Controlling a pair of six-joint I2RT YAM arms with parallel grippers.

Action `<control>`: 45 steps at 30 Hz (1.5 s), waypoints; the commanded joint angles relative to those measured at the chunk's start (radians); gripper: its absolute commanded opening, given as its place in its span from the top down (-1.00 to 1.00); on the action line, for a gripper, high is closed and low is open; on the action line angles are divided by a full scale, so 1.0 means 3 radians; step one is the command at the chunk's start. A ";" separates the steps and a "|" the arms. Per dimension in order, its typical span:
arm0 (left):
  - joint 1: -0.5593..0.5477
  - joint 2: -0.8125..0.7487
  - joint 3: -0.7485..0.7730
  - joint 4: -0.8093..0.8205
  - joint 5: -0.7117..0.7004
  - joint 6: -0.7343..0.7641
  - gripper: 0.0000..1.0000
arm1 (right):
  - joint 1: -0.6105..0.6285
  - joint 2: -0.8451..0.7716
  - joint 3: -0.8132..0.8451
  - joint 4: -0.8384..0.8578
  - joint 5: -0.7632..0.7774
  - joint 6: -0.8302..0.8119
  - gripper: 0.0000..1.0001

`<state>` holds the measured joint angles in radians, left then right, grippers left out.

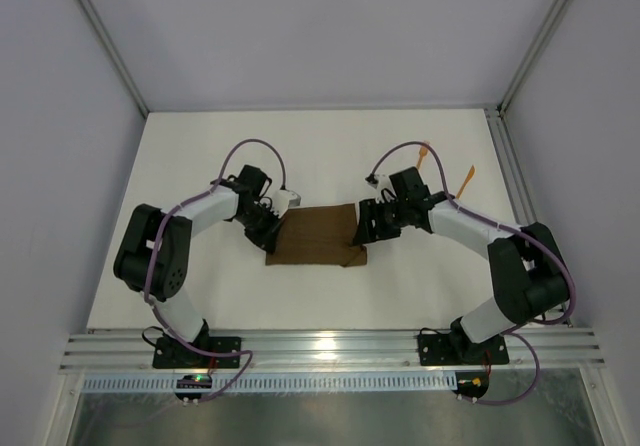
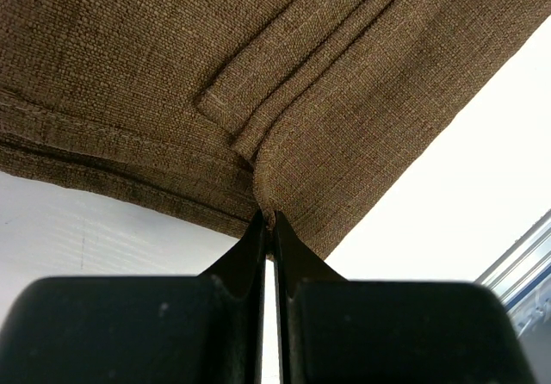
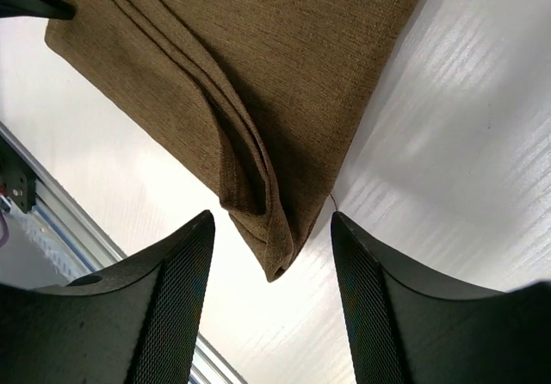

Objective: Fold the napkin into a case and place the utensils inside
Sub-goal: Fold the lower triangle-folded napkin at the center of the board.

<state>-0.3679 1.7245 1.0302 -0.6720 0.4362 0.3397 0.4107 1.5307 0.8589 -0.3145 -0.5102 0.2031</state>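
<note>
2 utensils (image 1: 467, 179) too small to tell apart; both wrist views crop the napkin (image 2: 172, 57).

A white table (image 1: 300, 151) is enclosed by pale grey walls (image 1: 50, 126) (metal posts (image 1: 105, 41) at the corners); aluminium rails (image 1: 330, 346) are fixed along its near edge.

The napkin (image 1: 318, 236) is lying on the table (image 1: 330, 156) between your left gripper (image 1: 268, 238) and right gripper (image 1: 362, 234); the utensils (image 1: 424, 154) are sitting farther back, right of it.
</note>
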 commanded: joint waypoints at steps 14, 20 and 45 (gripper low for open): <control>0.0020 -0.0144 0.0023 -0.0041 0.0085 -0.0053 1.00 | 0.0400 0.0006 0.0082 -0.0209 0.0637 -0.0094 0.30; 0.0020 -0.0165 0.0012 -0.0097 0.0054 0.0003 1.00 | 0.0421 0.0149 0.0287 -0.0245 0.0755 -0.0028 0.71; 0.0055 -0.0553 -0.0136 -0.0338 -0.0358 0.0054 0.58 | 0.0462 0.0808 0.0844 -0.0399 0.0515 -0.0125 0.94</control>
<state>-0.3645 1.5681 0.9844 -0.7841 0.4065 0.3721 0.5423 1.7523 1.0725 -0.4290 -0.3431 0.1810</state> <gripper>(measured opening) 0.199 0.049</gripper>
